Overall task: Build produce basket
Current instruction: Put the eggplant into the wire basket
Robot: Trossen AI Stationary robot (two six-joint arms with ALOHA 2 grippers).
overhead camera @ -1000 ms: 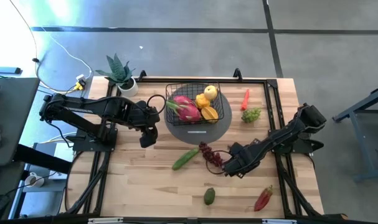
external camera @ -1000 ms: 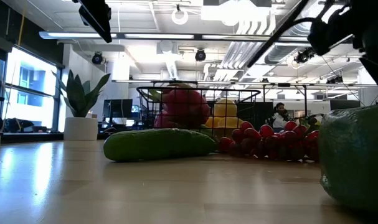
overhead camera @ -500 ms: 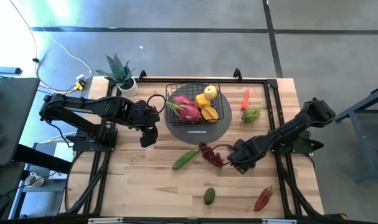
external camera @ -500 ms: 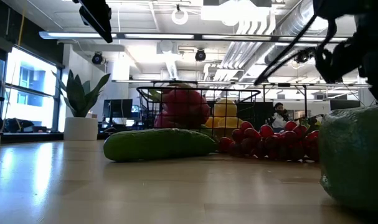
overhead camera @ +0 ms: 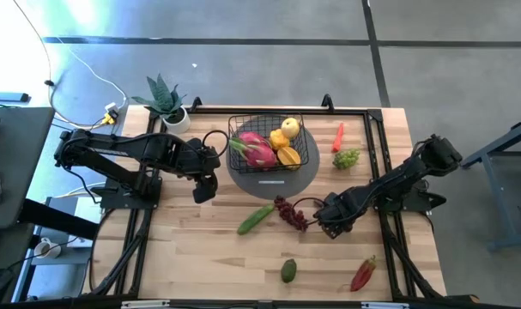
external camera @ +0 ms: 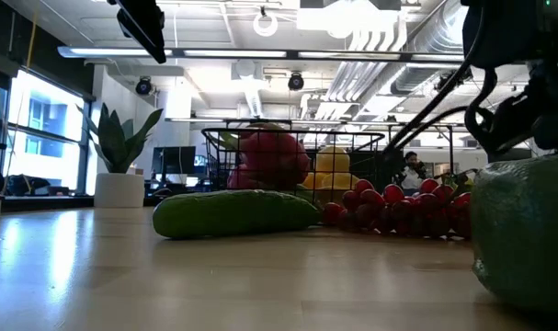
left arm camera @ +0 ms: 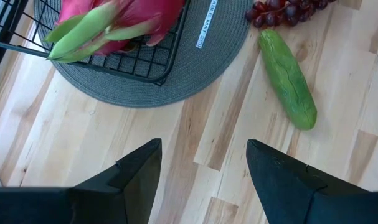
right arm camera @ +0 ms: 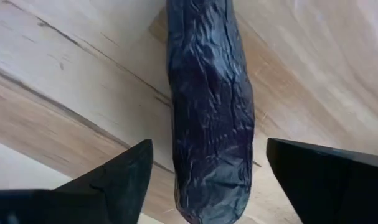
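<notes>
The wooden bench (overhead camera: 200, 249) carried a round grey mat (overhead camera: 307, 159), and on that mat sat the black wire basket (overhead camera: 243, 129), holding a pink dragon fruit (overhead camera: 258, 150), a yellow pear (overhead camera: 290, 128) and orange starfruit (overhead camera: 287, 156). Left of the basket hung the left pincer (overhead camera: 203, 190), its fingers (left arm camera: 139, 171) apart over bare wood and holding nothing. Toward the front right of the basket, the right pincer (overhead camera: 323, 225) stood low with fingers spread on either side of a dark wrinkled eggplant (right arm camera: 210, 106), not closed on it. Just in front of the basket lay purple grapes (overhead camera: 291, 214) and a green cucumber (overhead camera: 255, 218); farther front lay an avocado (overhead camera: 288, 270).
</notes>
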